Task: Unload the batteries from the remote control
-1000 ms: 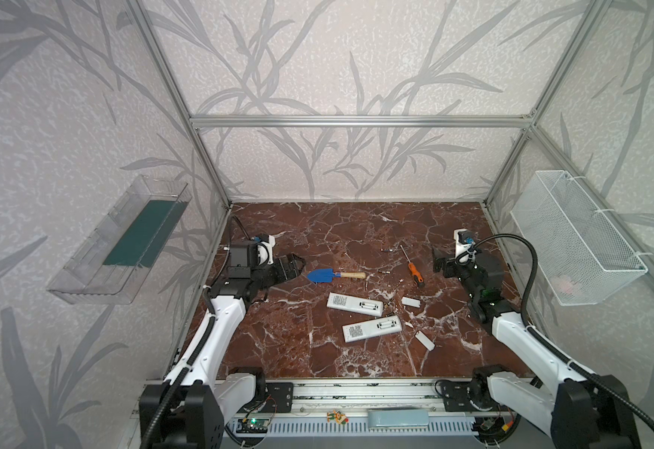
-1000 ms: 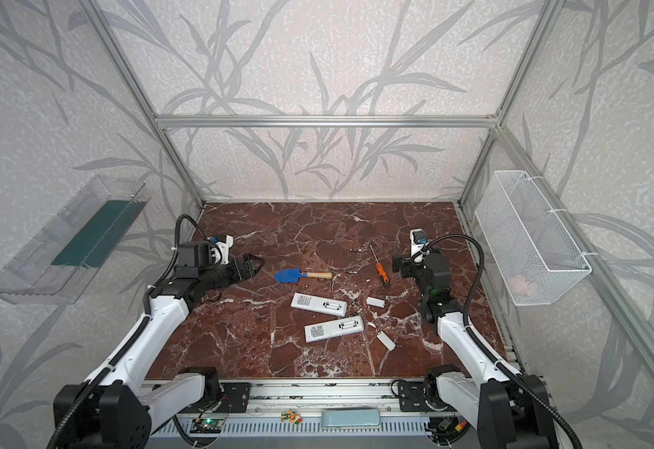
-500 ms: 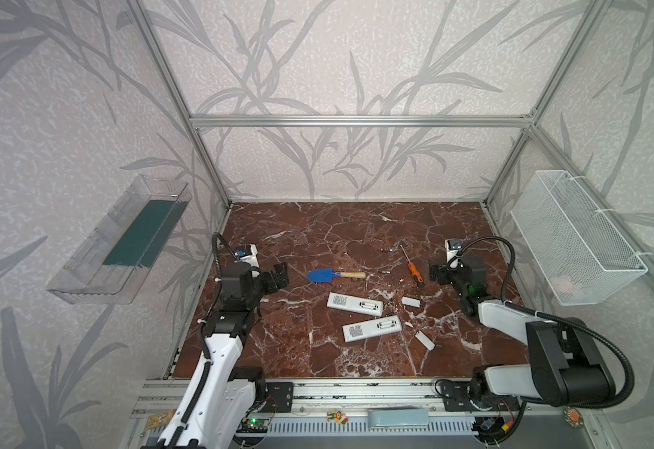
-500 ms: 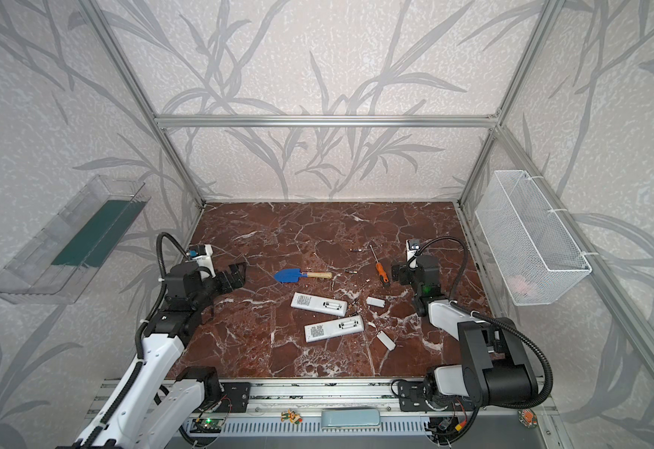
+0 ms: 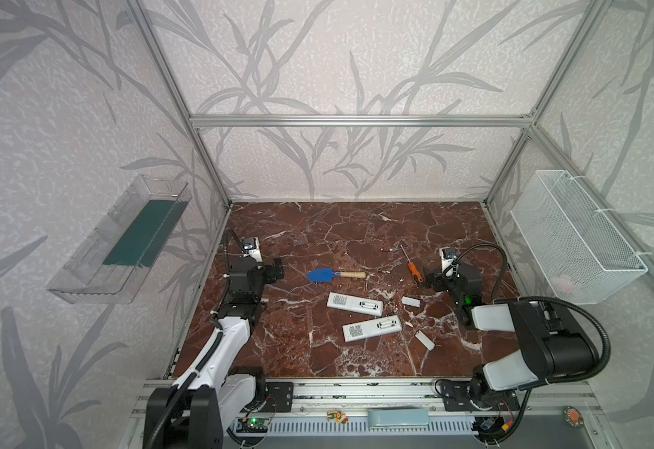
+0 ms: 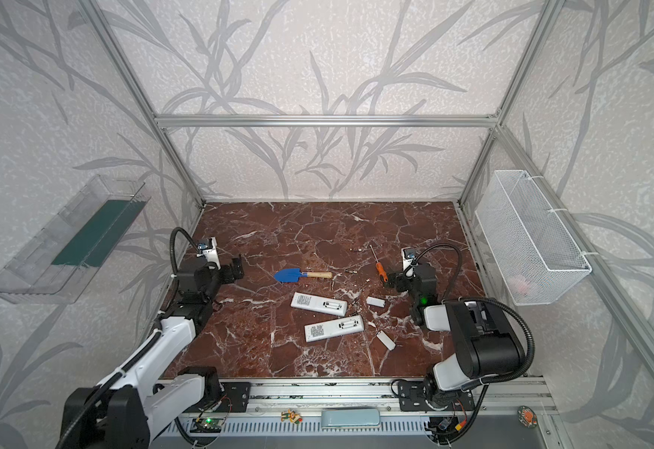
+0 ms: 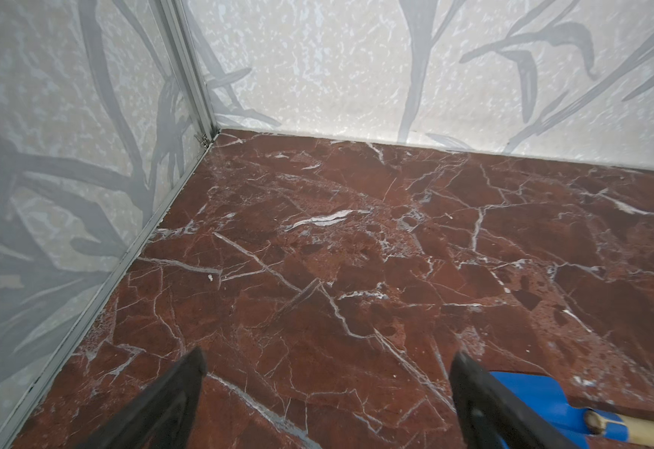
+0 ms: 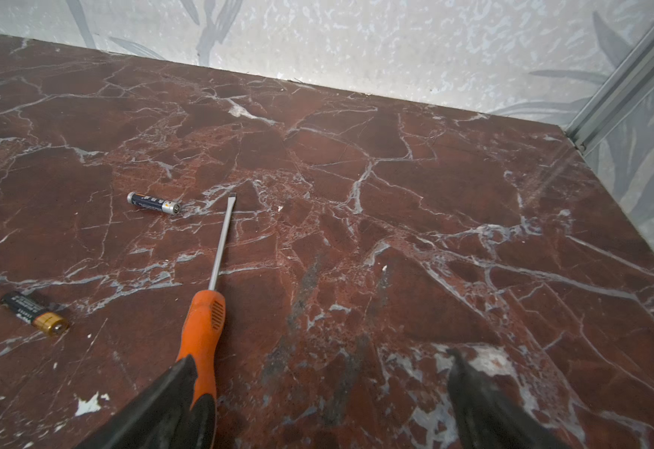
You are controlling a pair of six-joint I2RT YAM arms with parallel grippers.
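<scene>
Two white remotes (image 5: pixel 354 304) (image 5: pixel 372 328) lie back-up in the middle of the marble floor, their battery bays uncovered. Two loose batteries show in the right wrist view: a dark one with silvery ends (image 8: pixel 154 203) and a black one with a gold end (image 8: pixel 34 313). In a top view they are tiny specks (image 5: pixel 385 250) (image 5: pixel 383 269). My left gripper (image 5: pixel 277 268) (image 7: pixel 327 359) is open and empty near the left wall. My right gripper (image 5: pixel 428 280) (image 8: pixel 319 361) is open, one finger beside the screwdriver's handle.
An orange screwdriver (image 8: pixel 205 330) (image 5: pixel 413 268) lies by the right gripper. A blue trowel (image 5: pixel 335 275) (image 7: pixel 531 400) with a wooden handle lies right of the left gripper. Two white covers (image 5: pixel 411 301) (image 5: pixel 424 340) lie right of the remotes. A wire basket (image 5: pixel 574 241) hangs on the right wall.
My right arm has folded back toward the front rail, its elbow now bulky at the front right. Both grippers stay open near the same spots; nothing on the floor has moved.
</scene>
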